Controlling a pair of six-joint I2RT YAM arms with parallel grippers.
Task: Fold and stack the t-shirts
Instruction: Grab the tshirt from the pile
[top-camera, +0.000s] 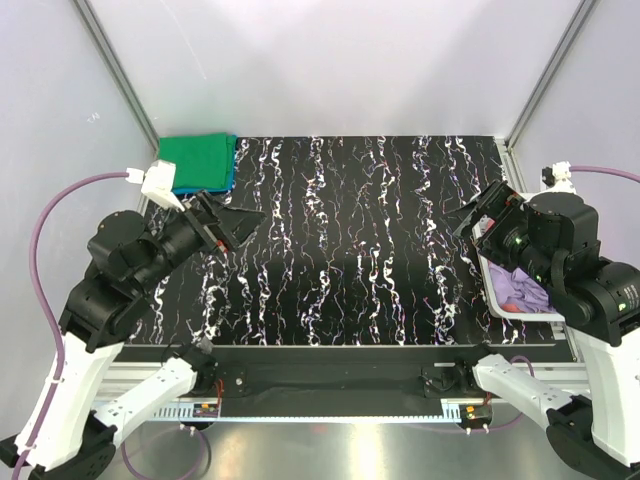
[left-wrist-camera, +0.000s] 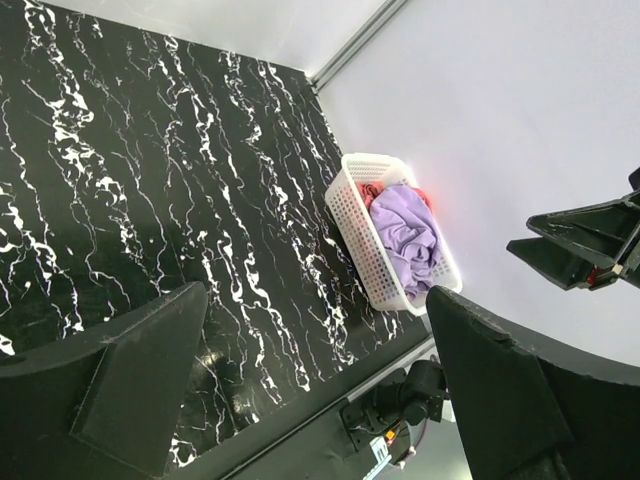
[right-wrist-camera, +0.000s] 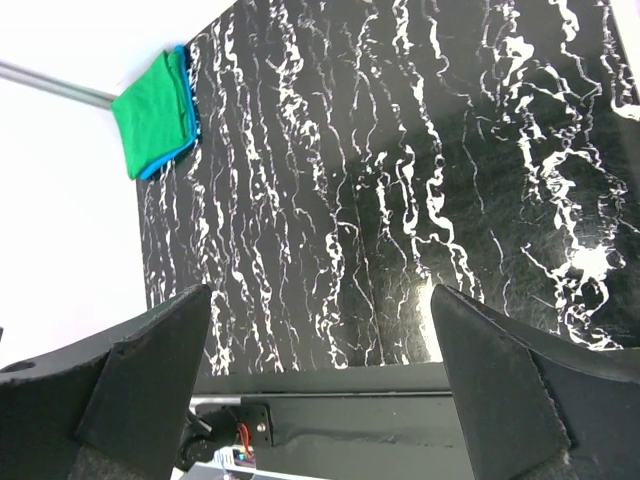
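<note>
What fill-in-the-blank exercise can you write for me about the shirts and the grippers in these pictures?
1. In the folded stack at the far left corner, the green t-shirt lies on top of a ____ one.
2. The light purple t-shirt lies crumpled inside the white ____.
3. The left gripper and the right gripper are both ____ and hold nothing.

Missing words: blue; basket; open.

The left arm (top-camera: 120, 265) and right arm (top-camera: 575, 270) share white lower links, bulky black upper joints and a purple cable (top-camera: 60, 205) apiece, while the left tool (top-camera: 245, 226) and right tool (top-camera: 473, 218) carry broad matte-black wedge fingers (left-wrist-camera: 140, 385).
</note>
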